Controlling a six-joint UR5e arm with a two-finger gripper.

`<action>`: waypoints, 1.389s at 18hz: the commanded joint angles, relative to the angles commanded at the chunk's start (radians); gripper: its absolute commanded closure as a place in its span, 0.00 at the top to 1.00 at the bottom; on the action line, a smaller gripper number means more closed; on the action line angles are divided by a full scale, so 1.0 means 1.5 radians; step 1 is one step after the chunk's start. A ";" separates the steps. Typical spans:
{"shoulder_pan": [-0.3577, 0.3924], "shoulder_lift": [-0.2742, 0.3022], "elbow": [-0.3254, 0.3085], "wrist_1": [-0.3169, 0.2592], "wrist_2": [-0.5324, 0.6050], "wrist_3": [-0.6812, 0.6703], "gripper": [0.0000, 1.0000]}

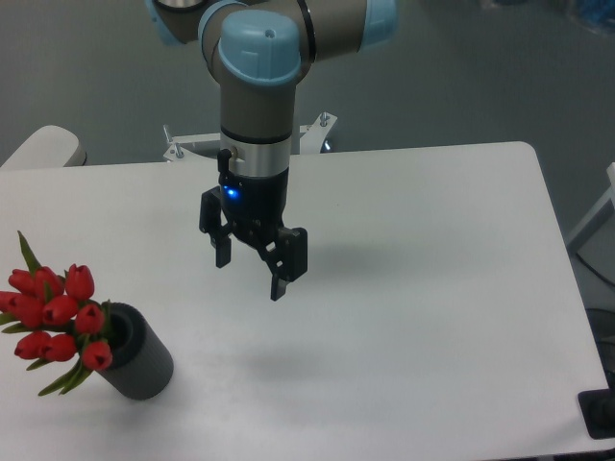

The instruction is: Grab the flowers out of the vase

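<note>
The flowers (56,317), a bunch of red closed tulip buds with green leaves, stick out to the left of the vase (139,360), a short dark grey cylinder near the table's front left corner. The vase stands upright, with its mouth facing up. My gripper (251,274) hangs above the middle of the table, well to the right of and behind the vase. Its two black fingers are spread apart and nothing is between them.
The white table (404,288) has its right edge near x 600 and its front edge at the bottom of the view. A metal bracket (183,146) sits at the back edge behind the arm. A pale rounded object (43,146) lies at the far left.
</note>
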 joint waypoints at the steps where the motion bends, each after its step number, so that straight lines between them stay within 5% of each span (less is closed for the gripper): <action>1: 0.000 0.000 -0.007 0.004 0.000 0.000 1.00; 15: -0.026 0.010 -0.039 0.012 -0.049 -0.070 1.00; 25: -0.030 0.010 -0.106 0.030 -0.271 -0.065 1.00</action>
